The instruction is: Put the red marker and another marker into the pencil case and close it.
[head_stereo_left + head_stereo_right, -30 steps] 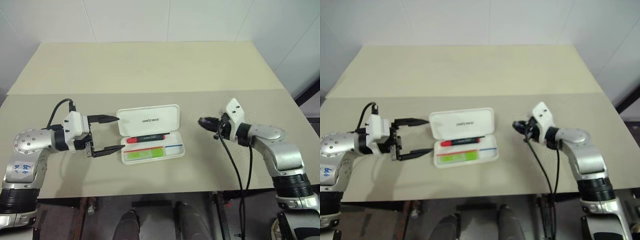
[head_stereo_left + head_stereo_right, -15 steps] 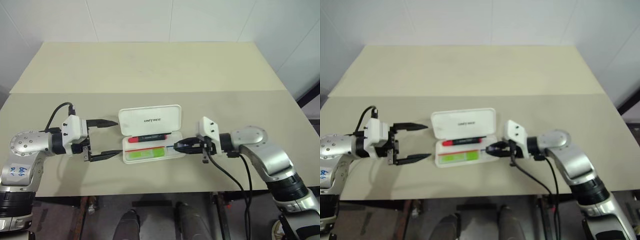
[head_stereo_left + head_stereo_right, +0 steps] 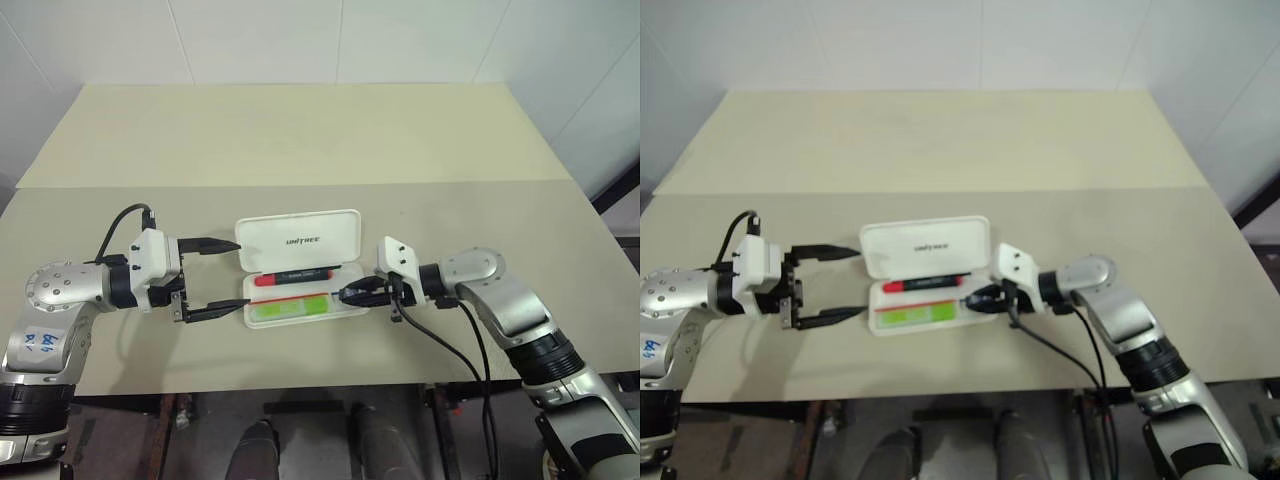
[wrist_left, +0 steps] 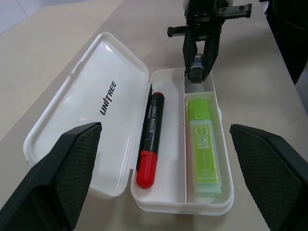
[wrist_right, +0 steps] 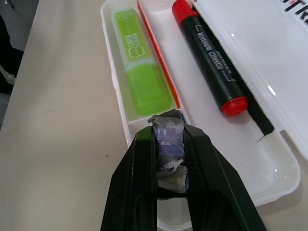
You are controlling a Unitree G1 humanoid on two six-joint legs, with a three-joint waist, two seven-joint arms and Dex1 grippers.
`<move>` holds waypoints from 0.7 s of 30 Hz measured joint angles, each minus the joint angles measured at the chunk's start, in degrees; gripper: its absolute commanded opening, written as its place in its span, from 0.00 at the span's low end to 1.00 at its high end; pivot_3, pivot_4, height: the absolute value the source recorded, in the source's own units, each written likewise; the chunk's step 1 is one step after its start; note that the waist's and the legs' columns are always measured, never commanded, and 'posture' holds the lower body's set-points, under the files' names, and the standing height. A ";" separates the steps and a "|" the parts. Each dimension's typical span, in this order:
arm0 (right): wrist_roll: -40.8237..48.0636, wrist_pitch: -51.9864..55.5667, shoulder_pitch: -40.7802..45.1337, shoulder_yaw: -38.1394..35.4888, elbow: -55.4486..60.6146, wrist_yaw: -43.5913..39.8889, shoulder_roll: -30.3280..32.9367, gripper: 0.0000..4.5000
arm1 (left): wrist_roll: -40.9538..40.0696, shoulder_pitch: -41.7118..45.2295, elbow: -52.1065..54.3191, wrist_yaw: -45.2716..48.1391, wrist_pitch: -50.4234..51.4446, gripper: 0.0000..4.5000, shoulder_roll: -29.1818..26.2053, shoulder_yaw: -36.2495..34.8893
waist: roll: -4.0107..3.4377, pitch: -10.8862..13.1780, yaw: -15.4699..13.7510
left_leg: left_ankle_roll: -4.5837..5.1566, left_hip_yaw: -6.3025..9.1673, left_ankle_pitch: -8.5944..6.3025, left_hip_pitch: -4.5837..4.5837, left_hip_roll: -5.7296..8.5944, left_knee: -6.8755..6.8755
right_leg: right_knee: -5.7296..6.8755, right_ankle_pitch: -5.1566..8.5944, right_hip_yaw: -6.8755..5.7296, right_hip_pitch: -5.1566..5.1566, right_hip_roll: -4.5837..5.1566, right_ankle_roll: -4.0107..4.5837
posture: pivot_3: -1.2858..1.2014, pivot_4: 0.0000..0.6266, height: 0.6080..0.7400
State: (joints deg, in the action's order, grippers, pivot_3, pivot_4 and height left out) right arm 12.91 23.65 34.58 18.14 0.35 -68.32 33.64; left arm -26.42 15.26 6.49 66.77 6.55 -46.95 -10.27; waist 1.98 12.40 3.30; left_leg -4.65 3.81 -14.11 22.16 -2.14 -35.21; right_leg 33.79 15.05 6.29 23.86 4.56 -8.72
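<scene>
Both markers already in the case (image 3: 300,268), which sits near the table's (image 3: 300,130) front edge, about mid-width, lid laid flat toward the far edge. Long axis of case runs left–right, parallel to the front edge; hinge on the far long side of the tray.

Contents: red marker (image 3: 294,276) in the rear slot next to the hinge; green highlighter (image 3: 290,306) in the front slot. Both lie lengthwise.

Key relation: lid must swing from far side toward the front edge, over the tray. L gripper (image 3: 212,278) is off the case's left short end, pointing along its long axis. R gripper (image 3: 352,294) is at the right short end, tip over the small end compartment.

Tools: L fingers spread wide, one level w/ the lid, one level w/ the tray's front, nothing between them. R fingers pinched together on a small bluish wad (image 5: 169,139), ID unclear.

Judgement: R's wad still to go into the end compartment, then the closing step; either arm is near enough, L better lined up w/ the lid's edge.
</scene>
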 measured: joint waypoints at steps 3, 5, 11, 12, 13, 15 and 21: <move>-0.26 -0.02 -0.02 0.11 -0.37 -0.20 -0.04 0.09 | -0.01 0.00 0.00 -0.20 0.09 1.00 0.00 0.00 | 0.00 0.00 -0.01 | 0.00 0.00 0.00 0.00 0.00 0.00 | 0.00 0.00 0.00 0.00 0.00 0.00 | 0.52 0.24 1.00; -0.52 -0.01 -0.02 0.15 -0.51 -0.23 -0.18 0.09 | -0.01 0.08 0.00 -0.36 0.10 1.00 0.00 0.00 | 0.00 0.00 -0.01 | 0.00 0.00 0.00 0.00 0.00 0.00 | 0.00 0.00 0.00 0.00 0.00 0.00 | 0.52 0.24 1.00; -1.27 -0.28 0.06 0.82 -1.06 -0.11 -1.38 0.48 | 0.00 0.67 -0.04 -0.39 0.08 1.00 0.01 0.03 | 0.00 0.00 -0.01 | 0.00 0.00 0.00 0.00 0.00 0.00 | 0.00 -0.02 0.00 0.00 0.00 -0.04 | 0.52 0.24 1.00; -1.26 -0.46 0.07 0.84 -1.08 -0.22 -1.60 0.55 | 0.00 0.82 -0.04 -0.39 0.07 1.00 0.01 0.03 | 0.00 0.00 -0.01 | 0.00 0.00 0.00 0.00 0.00 0.00 | 0.00 -0.04 0.00 0.00 0.00 -0.08 | 0.52 0.24 1.00; -1.26 -0.60 0.07 0.87 -1.09 -0.23 -1.83 0.62 | 0.00 0.94 -0.05 -0.39 0.04 1.00 0.01 0.03 | 0.00 0.00 0.01 | 0.00 0.00 0.00 0.00 0.00 0.00 | 0.00 -0.05 0.00 0.00 0.00 -0.09 | 0.52 0.24 1.00; -1.43 -0.66 0.07 1.01 -1.40 -0.19 -2.17 0.77 | 0.00 0.99 -0.06 -0.39 -0.12 1.00 0.04 0.04 | 0.00 0.00 0.01 | 0.00 0.00 0.00 -0.01 0.00 0.00 | 0.02 -0.05 0.00 0.00 0.00 -0.08 | 0.52 0.24 1.00; -1.43 -0.70 0.21 1.01 -2.12 -0.19 -2.45 0.99 | 0.00 1.00 -0.24 -0.35 -0.30 1.00 0.36 0.05 | 0.00 0.00 0.01 | 0.00 0.00 0.00 -0.01 0.00 0.00 | 0.03 -0.05 0.00 0.00 0.00 -0.09 | 0.52 0.24 1.00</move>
State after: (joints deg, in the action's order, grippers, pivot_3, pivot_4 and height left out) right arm 11.47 22.95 34.79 19.15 -1.76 -68.51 31.19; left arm -26.42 16.27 6.25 66.42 6.24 -46.59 -10.22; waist 1.99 12.40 3.31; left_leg -4.65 3.81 -14.11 22.15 -2.14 -35.21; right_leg 33.83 15.00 6.29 23.87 4.55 -8.81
